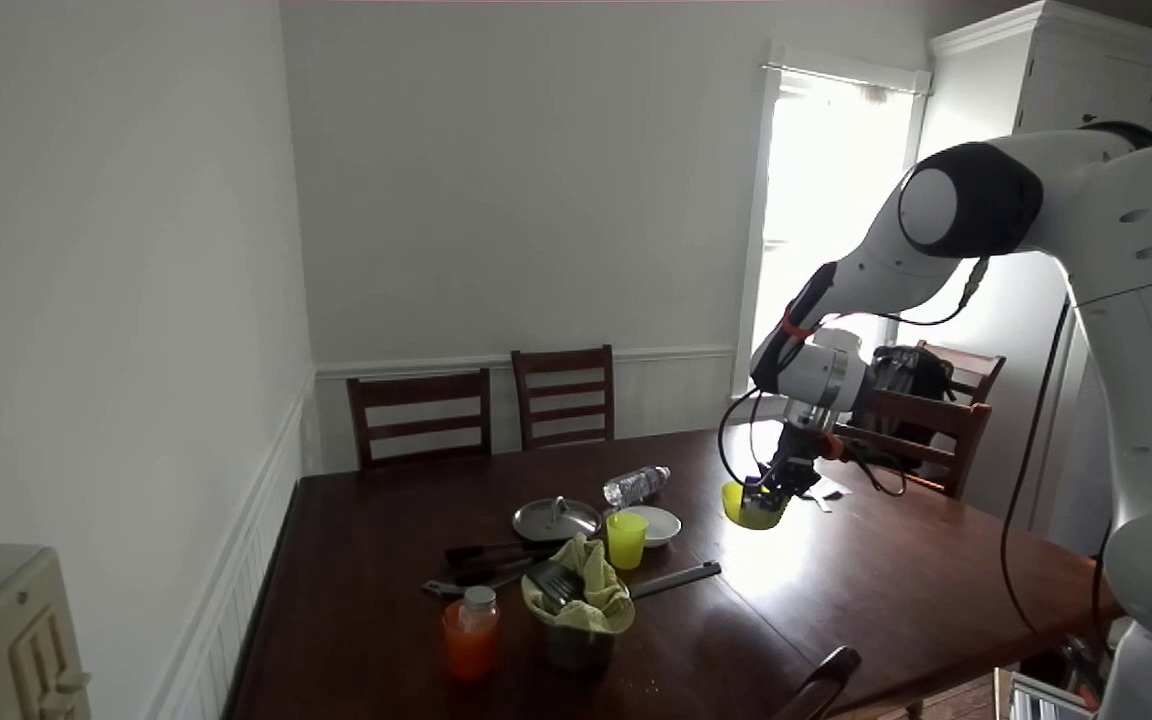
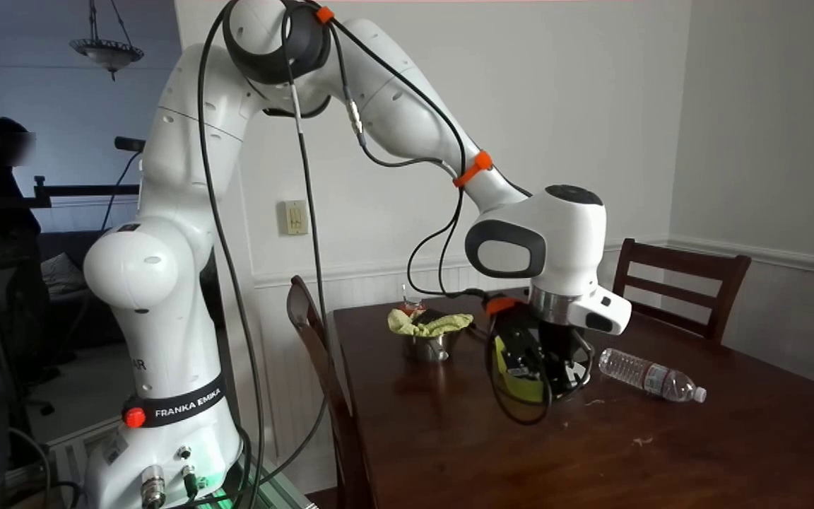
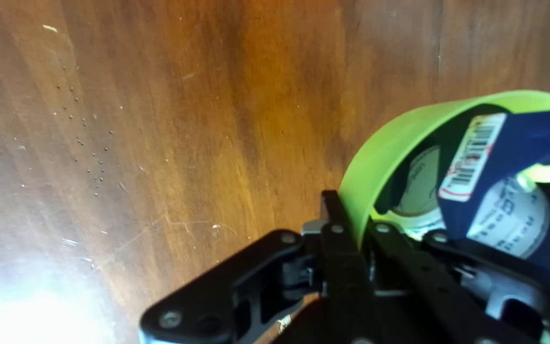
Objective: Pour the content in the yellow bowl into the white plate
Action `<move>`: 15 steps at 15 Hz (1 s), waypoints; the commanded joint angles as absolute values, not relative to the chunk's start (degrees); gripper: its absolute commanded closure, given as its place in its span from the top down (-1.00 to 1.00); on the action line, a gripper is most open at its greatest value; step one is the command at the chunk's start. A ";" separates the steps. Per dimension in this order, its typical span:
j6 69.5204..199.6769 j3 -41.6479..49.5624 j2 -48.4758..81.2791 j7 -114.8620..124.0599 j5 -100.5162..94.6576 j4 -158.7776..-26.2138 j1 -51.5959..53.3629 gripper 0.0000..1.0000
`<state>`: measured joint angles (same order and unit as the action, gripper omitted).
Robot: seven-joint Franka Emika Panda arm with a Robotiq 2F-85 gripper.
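Wrist view shows my hand (image 3: 357, 224) pinched narrow on the rim of the yellow bowl (image 3: 375, 160), one finger inside the wall and one outside; a dark blue barcoded packet (image 3: 509, 148) lies inside it, among other labelled pieces (image 3: 513, 217) that I can't name. In an exterior view the bowl seems to hang clear of the tabletop (image 1: 376, 570), beside the white plate (image 1: 664, 525) and not yet above it, so I judge this the carry before the pour. What worries me is that one-edge pinch: the weight sits off to one side of the fingers, and tipping the wrist could let the bowl pivot or slip free. The packet could jam against the inner finger, then drop all at once and land past the plate. From that camera a yellow tumbler (image 1: 626, 542) stands in front of the plate, hiding part of it, and a clear plastic water bottle (image 1: 636, 486) lies just behind; if I come in low, I could topple the tumbler or set the bottle rolling. Black cable (image 2: 524, 422) looping below the hand could also snag on either.
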<state>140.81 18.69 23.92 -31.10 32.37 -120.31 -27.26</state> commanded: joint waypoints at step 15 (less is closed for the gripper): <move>142.23 30.11 44.18 18.51 -16.33 -90.55 -5.30 -0.98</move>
